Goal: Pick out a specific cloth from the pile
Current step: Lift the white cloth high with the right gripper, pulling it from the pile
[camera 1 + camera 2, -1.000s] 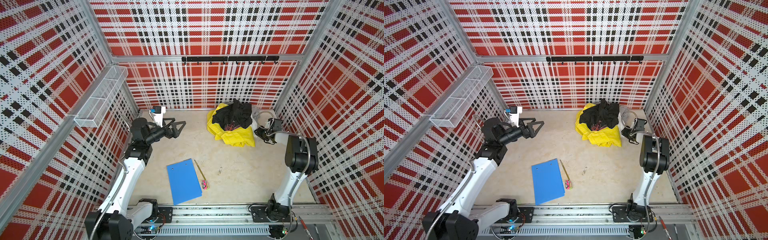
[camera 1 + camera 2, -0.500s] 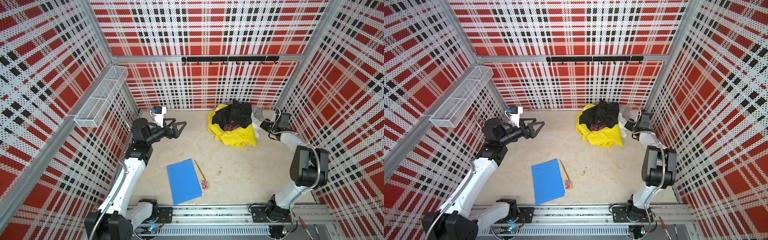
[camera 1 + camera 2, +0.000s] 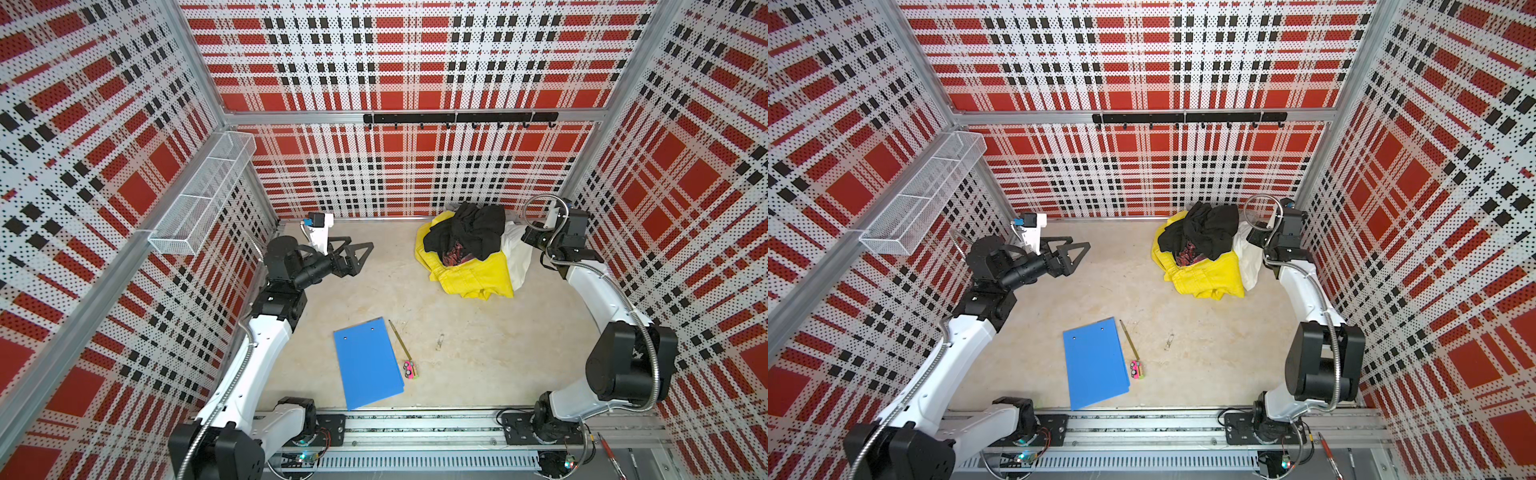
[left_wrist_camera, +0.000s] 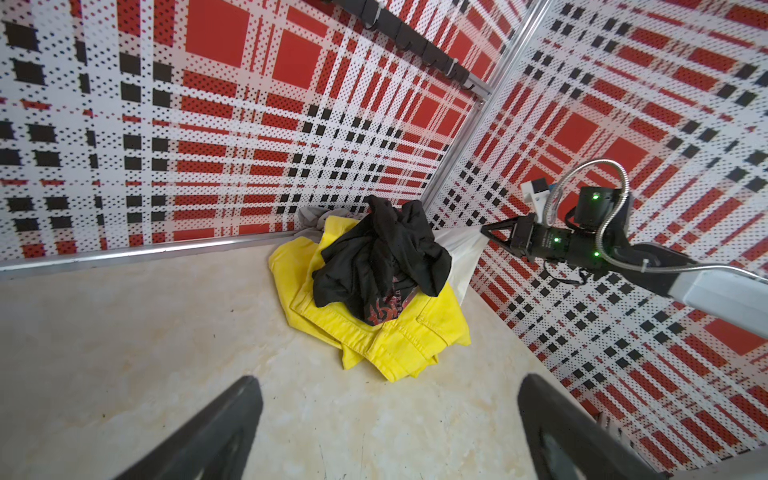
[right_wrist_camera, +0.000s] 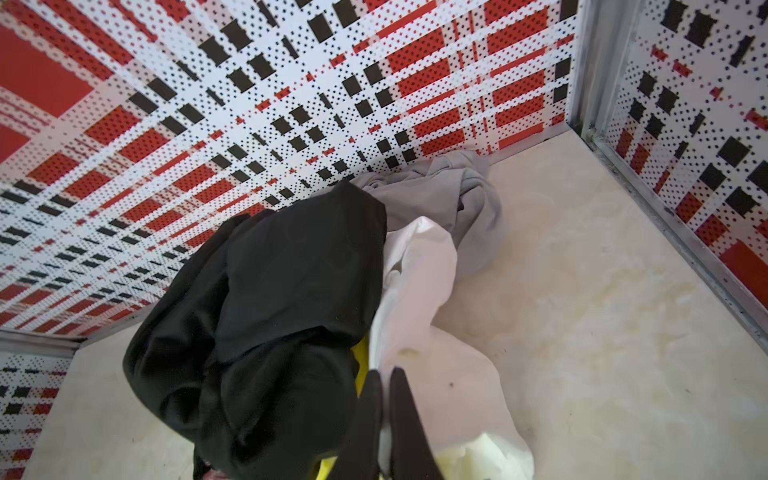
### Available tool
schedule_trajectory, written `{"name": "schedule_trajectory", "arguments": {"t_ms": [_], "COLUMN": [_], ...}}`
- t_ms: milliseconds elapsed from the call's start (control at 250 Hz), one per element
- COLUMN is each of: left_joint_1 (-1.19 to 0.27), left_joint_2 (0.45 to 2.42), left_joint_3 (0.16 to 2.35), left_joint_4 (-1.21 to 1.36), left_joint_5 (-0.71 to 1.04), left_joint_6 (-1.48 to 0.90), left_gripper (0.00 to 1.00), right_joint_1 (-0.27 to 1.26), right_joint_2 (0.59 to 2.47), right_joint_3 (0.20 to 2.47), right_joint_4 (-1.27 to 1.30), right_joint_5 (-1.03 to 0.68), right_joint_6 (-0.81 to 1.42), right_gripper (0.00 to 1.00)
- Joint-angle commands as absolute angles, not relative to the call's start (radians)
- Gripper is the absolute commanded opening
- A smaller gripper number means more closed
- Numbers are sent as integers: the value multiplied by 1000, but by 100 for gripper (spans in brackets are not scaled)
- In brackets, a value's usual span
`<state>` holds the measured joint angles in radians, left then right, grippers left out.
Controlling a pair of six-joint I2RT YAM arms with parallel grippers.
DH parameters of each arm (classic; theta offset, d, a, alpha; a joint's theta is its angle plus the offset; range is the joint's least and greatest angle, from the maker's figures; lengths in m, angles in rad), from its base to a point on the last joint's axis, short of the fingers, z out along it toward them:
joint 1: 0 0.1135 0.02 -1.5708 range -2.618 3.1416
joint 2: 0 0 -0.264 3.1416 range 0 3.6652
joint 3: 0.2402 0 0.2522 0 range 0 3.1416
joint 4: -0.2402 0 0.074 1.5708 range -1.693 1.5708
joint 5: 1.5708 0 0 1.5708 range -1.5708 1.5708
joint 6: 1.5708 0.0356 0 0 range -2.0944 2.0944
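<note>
Where the beige stone-patterned worktop (image 3: 478, 365) meets the back right corner of the red, black and white plaid walls, the pile (image 3: 465, 253) of garments lies heaped. A bright yellow garment (image 3: 478, 278) is spread at the bottom, a crumpled black garment (image 3: 469, 230) with a red print lies on top of it, and a pale grey garment (image 5: 449, 187) is bunched against the back wall behind them. The large, soft, wrinkled white cloth (image 3: 517, 255) sits on the pile's right flank, partly under the black garment and touching the yellow one, its lower part draped down to the worktop. The right hand (image 5: 384, 374) is clenched on an edge of the white cloth: in the right wrist view its two dark fingers (image 5: 365, 415) press together with white fabric pinched between them. In the left wrist view a fold of the cloth is drawn taut from the pile up to the hand's tip. The left hand (image 3: 357, 245) hovers at the back left, well apart from the pile, its triangular fingers spread wide and holding nothing. Toward the front lie a flat blue rectangular folder (image 3: 368, 363), a thin pencil (image 3: 400, 338) just beside its right edge, and a small pink toy (image 3: 410, 370) by the pencil's near end.
</note>
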<state>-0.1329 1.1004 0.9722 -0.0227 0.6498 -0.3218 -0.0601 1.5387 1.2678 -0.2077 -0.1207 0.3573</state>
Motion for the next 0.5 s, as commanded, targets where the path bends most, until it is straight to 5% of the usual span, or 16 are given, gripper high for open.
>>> {"name": "schedule_trajectory", "arguments": {"t_ms": [0,496], "left_joint_1": [-206,-413], "left_joint_2": [1140,1205], "left_joint_3": [1023,1006], "left_joint_4": [-144,-152], "left_joint_5": [502,391], "left_joint_6": [-253,-190], "left_gripper": [99,99], "right_joint_1": [-9,26], "right_joint_2": [1464,1379], "right_joint_3": [1311,1445], "right_joint_4": [-144,-161], "right_joint_5": [-81,109], "right_joint_6": [310,307], "right_gripper": [0,0]}}
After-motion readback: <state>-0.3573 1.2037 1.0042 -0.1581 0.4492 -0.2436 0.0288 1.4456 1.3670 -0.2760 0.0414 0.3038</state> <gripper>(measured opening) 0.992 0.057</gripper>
